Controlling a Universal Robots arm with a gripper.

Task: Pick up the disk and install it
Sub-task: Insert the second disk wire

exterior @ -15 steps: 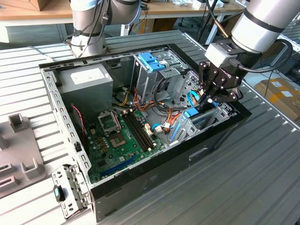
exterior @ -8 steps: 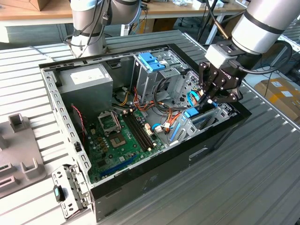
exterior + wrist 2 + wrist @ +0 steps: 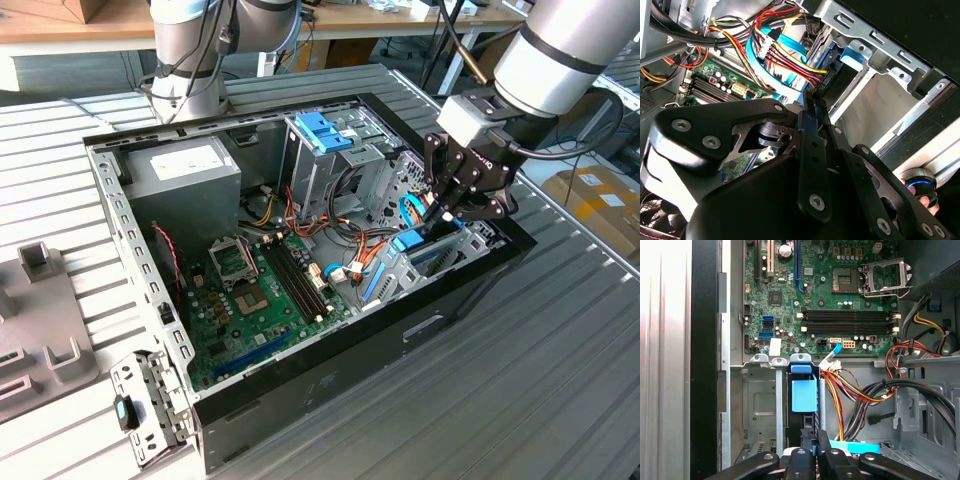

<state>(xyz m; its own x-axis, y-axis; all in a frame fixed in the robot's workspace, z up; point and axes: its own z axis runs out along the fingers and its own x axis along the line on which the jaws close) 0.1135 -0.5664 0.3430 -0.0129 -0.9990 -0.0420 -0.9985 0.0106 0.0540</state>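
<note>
Black gripper [image 3: 812, 460] links sit closest to the lens in both wrist views; fingers look drawn close together w/ a thin blue edge between them in the first wrist view, but whether they truly clamp it I can't tell. Gripper is down inside the open PC case [image 3: 470, 290], at the drive bay on the exterior view's right. Disk [image 3: 804, 395]: only its blue carrier face & upper tab are visible, standing on edge in the grey metal bay [image 3: 760, 405], just past the fingertips; its metal body is hidden. In the exterior view the blue piece [image 3: 408, 240] sits right below the gripper [image 3: 447, 212]. Case contents: green motherboard [image 3: 255, 290] on the floor w/ CPU socket [image 3: 883, 276] & RAM slots [image 3: 847, 320], grey PSU box [image 3: 185, 170] in the far corner, taller light-blue latch [image 3: 325, 130] on a cage mid-case, red/yellow/black wire bundle [image 3: 785, 55] & a flat blue cable [image 3: 767, 70] running toward the bay. Case rests on a ribbed metal table [image 3: 560, 380].
</note>
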